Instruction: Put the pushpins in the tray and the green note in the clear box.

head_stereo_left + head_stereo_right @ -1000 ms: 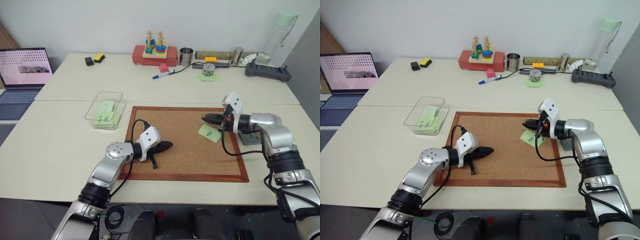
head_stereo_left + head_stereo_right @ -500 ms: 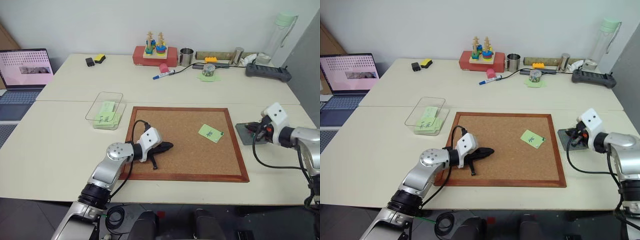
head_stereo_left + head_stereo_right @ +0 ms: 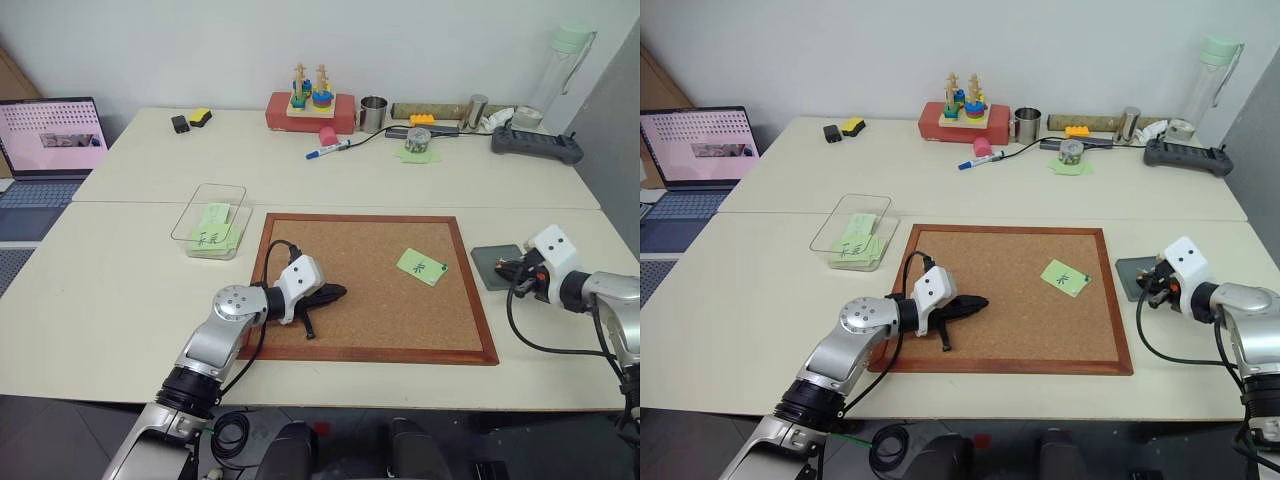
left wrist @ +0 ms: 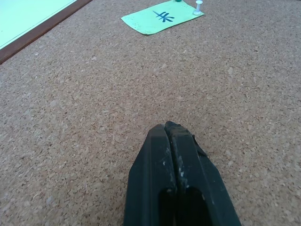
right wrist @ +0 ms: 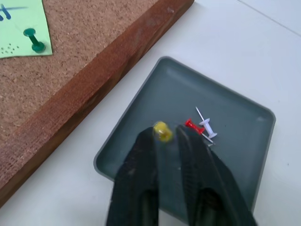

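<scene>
My right gripper (image 5: 166, 135) hangs low over the small dark-grey tray (image 5: 237, 141), just right of the corkboard (image 3: 370, 355). Its fingers stand slightly apart, and a yellow pushpin (image 5: 162, 131) sits at one fingertip, not pinched. A red pushpin (image 5: 192, 125) and a white one (image 5: 207, 127) lie in the tray. On the cork, the green note (image 3: 421, 266) with one blue character is still fixed by a green pushpin (image 5: 34, 40), with a white pushpin (image 4: 198, 5) beside it. My left gripper (image 3: 338, 292) rests shut over the cork's left part. The clear box (image 3: 210, 220) stands left of the board.
Other green notes (image 3: 212, 235) lie in the clear box. A laptop (image 3: 50, 135) sits at far left. Along the back are a red toy stand (image 3: 310, 105), metal cup (image 3: 372, 112), marker (image 3: 326, 150), bottle (image 3: 560, 70) and a black power strip (image 3: 535, 145).
My right gripper swung from beside the green note on the cork rightward and down to the tray, and its fingers have parted slightly. The left arm has stayed still.
</scene>
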You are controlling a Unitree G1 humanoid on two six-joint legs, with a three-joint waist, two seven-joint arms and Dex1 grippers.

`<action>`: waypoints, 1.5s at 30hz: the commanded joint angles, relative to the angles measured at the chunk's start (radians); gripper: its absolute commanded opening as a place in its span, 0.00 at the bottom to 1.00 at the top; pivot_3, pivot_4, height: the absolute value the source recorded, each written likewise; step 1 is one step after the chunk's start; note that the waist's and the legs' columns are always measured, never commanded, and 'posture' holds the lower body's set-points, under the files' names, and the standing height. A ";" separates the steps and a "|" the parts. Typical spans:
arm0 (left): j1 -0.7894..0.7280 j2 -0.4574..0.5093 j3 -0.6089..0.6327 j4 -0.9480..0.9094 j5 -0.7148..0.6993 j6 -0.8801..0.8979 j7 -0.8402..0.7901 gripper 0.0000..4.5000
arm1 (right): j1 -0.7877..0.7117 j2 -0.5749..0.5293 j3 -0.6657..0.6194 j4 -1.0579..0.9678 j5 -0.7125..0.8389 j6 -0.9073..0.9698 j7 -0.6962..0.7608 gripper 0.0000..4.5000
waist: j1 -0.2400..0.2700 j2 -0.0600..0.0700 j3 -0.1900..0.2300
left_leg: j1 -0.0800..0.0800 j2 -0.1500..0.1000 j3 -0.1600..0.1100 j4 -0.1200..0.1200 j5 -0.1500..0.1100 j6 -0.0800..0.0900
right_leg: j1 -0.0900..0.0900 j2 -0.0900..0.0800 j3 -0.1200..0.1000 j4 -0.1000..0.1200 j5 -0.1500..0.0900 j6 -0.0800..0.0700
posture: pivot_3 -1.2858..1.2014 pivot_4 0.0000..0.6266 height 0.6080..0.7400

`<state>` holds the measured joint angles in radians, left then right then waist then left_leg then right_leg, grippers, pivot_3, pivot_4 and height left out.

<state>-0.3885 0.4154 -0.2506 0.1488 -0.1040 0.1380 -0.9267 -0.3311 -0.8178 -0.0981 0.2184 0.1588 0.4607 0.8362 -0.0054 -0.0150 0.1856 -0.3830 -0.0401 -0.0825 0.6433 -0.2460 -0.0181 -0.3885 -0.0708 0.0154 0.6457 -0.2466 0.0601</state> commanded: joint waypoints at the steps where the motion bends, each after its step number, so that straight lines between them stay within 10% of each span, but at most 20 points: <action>1: 0.017 0.009 -0.025 0.013 0.021 0.007 -0.013 0.00 | -0.002 -0.024 -0.022 -0.019 0.011 0.004 0.013 0.36 | 0.000 0.000 0.000 | 0.000 0.000 0.000 0.000 0.000 0.000 | 0.000 0.000 0.000 0.000 0.000 0.000 | 0.52 0.24 1.00; 7: 0.018 0.009 -0.023 0.011 0.021 0.008 -0.009 0.00 | -0.008 -0.043 -0.046 -0.062 0.039 0.016 0.042 0.61 | 0.000 0.000 0.000 | 0.000 0.000 0.000 0.000 0.000 0.000 | 0.000 0.000 0.000 0.000 0.000 0.000 | 0.52 0.24 1.00; 17: 0.014 0.013 -0.024 0.019 0.024 0.000 -0.015 0.00 | -0.013 -0.043 0.023 -0.230 0.096 0.007 0.148 0.61 | 0.000 0.000 0.000 | 0.000 0.000 -0.001 0.000 0.000 0.000 | 0.000 0.000 -0.001 0.000 0.000 0.000 | 0.52 0.24 1.00; 31: 0.010 0.020 -0.026 0.013 0.027 0.004 -0.015 0.00 | -0.160 0.098 0.124 0.045 0.014 -0.162 0.127 0.61 | 0.000 0.000 0.000 | 0.000 0.000 -0.001 0.000 0.000 0.000 | 0.000 0.000 0.000 0.000 0.000 0.000 | 0.52 0.24 1.00; 45: 0.020 0.031 -0.020 0.004 0.026 0.009 -0.010 0.00 | -0.158 0.127 0.133 0.061 0.026 -0.163 0.159 0.00 | -0.003 0.000 0.000 | 0.000 0.000 -0.001 0.000 0.000 0.000 | 0.000 0.000 0.000 0.000 0.000 0.000 | 0.52 0.24 1.00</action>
<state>-0.3932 0.4287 -0.2521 0.1489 -0.1013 0.1283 -0.9286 -0.4781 -0.6843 0.0463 0.2917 0.1788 0.3004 0.9849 -0.0081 -0.0152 0.1856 -0.3828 -0.0399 -0.0835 0.6434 -0.2460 -0.0182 -0.3886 -0.0706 0.0153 0.6458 -0.2466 0.0602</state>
